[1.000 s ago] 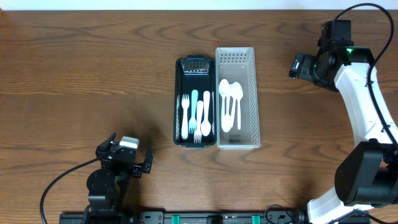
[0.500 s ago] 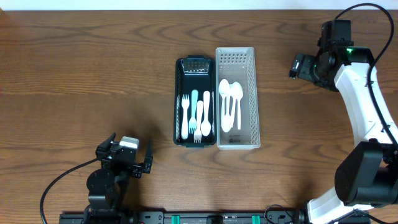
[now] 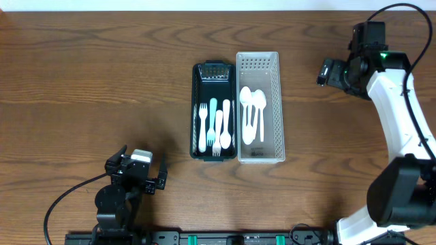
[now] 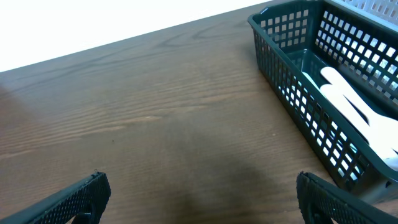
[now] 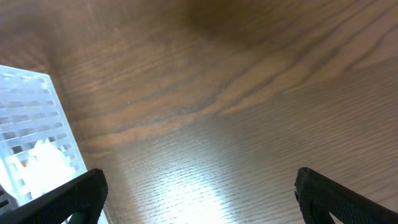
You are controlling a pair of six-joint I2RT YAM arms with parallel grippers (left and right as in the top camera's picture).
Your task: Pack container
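Note:
A dark green basket [image 3: 195, 109] holds several forks [image 3: 216, 126], white and light blue. Beside it on the right, touching it, a white basket [image 3: 278, 102] holds white spoons [image 3: 252, 112]. My left gripper [image 3: 136, 178] is open and empty at the front left, well away from the baskets. In the left wrist view its fingers [image 4: 199, 193] frame bare wood, with the green basket [image 4: 292, 68] at the right. My right gripper [image 3: 327, 71] is open and empty at the back right. In the right wrist view [image 5: 199, 193] the white basket [image 5: 43, 118] sits at the left.
The wooden table [image 3: 102, 82] stretches around both baskets. The right arm [image 3: 402, 116] runs along the right edge. A cable [image 3: 65, 204] trails from the left arm at the front.

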